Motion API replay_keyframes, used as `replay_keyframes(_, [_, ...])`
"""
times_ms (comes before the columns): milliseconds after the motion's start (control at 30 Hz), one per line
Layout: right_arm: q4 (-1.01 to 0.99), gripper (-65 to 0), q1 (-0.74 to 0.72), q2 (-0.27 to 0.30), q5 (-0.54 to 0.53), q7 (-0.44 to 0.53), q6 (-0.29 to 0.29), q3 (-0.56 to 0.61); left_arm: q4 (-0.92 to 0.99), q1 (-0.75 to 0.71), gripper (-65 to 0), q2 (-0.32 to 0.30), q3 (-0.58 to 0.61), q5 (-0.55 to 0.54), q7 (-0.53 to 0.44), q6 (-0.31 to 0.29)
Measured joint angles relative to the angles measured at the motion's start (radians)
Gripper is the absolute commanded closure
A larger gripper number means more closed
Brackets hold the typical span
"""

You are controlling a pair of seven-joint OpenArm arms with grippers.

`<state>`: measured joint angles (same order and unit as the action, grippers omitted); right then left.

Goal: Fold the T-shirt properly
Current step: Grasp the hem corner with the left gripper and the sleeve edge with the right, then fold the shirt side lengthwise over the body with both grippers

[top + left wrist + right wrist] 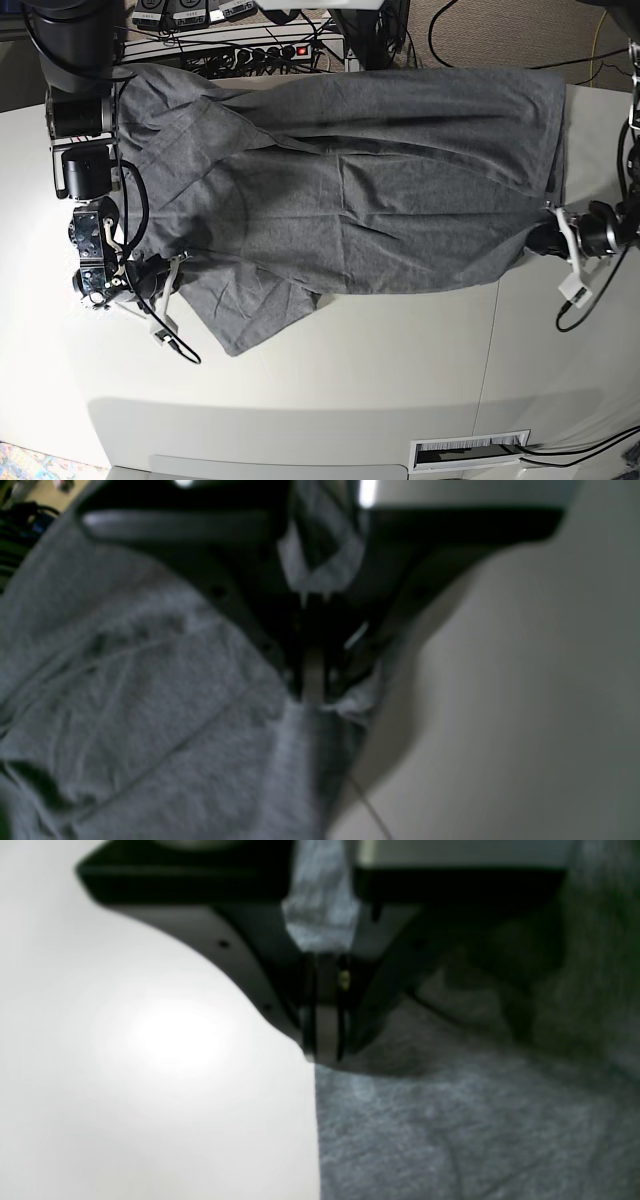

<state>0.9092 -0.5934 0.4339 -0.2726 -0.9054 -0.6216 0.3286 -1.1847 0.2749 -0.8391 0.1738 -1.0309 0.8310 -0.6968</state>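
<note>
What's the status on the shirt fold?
Left gripper and right gripper both shut on T-shirt edges. Shirt spread across table, partly folded, one sleeve loose. Nothing on it.

Matt heather-grey cloth T-shirt (380, 190) on smooth white table (330, 380)

Robotics lab: white table (300, 400), power strip (255, 50) w/ cables behind.

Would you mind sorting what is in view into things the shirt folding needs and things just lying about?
Needed for the job:
- the plain heather-grey short-sleeved T-shirt, spread on the white table
- the left gripper, shut on its edge
- the right gripper, shut on its edge

Just lying about:
- the power strip and black cables beyond the table
</note>
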Motion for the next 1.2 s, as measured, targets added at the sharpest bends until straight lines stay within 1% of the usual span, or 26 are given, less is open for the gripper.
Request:
replay_keyframes(100, [0.051, 0.0, 0.009, -0.001, -0.042, -0.048, -0.004, 0.002, 0.000, 0.001, 0.0, -0.038, 0.000, -0.037, 0.000, 0.000])
replay_keyframes(233, [0.116, 0.0, 0.009, 0.000, -0.047, -0.086, -0.004, 0.002, 0.000, 0.000, 0.0, -0.076, 0.000, -0.111, 0.070, 0.000])
replay_keyframes(300, [0.144, 0.0, 0.012, 0.008, -0.095, -0.134, -0.004, 0.002, 0.000, 0.000, 0.0, -0.084, 0.000, -0.154, 0.105, 0.000])
replay_keyframes(433, [0.214, 0.0, 0.014, 0.049, -0.246, -0.230, -0.004, 0.005, -0.001, 0.000, 0.0, -0.084, 0.000, -0.216, 0.158, 0.000])
replay_keyframes(567, [0.296, 0.0, 0.022, 0.101, -0.319, -0.337, -0.004, 0.006, -0.001, 0.000, 0.0, -0.084, 0.000, -0.276, 0.226, 0.001])
replay_keyframes(667, [0.381, 0.0, 0.061, 0.143, -0.347, -0.375, -0.003, 0.006, -0.002, 0.000, 0.0, -0.084, 0.000, -0.346, 0.292, 0.000])
replay_keyframes(733, [0.436, 0.0, 0.099, 0.167, -0.355, -0.385, -0.004, 0.006, -0.002, 0.000, 0.0, -0.084, 0.000, -0.393, 0.340, 0.001])
replay_keyframes(800, [0.475, 0.0, 0.139, 0.189, -0.357, -0.388, -0.004, 0.007, -0.002, 0.000, 0.0, -0.084, 0.000, -0.427, 0.368, 0.000])
replay_keyframes(900, [0.510, 0.0, 0.197, 0.217, -0.356, -0.397, -0.004, 0.006, -0.003, -0.016, 0.0, -0.087, 0.000, -0.433, 0.378, 0.000])
replay_keyframes(1033, [0.568, 0.0, 0.263, 0.237, -0.355, -0.415, -0.004, 0.002, -0.001, -0.059, 0.0, -0.090, 0.000, -0.431, 0.392, 0.000])
replay_keyframes(1200, [0.644, 0.0, 0.351, 0.248, -0.370, -0.418, -0.004, -0.082, -0.005, -0.101, 0.0, -0.115, 0.000, -0.433, 0.406, 0.000])
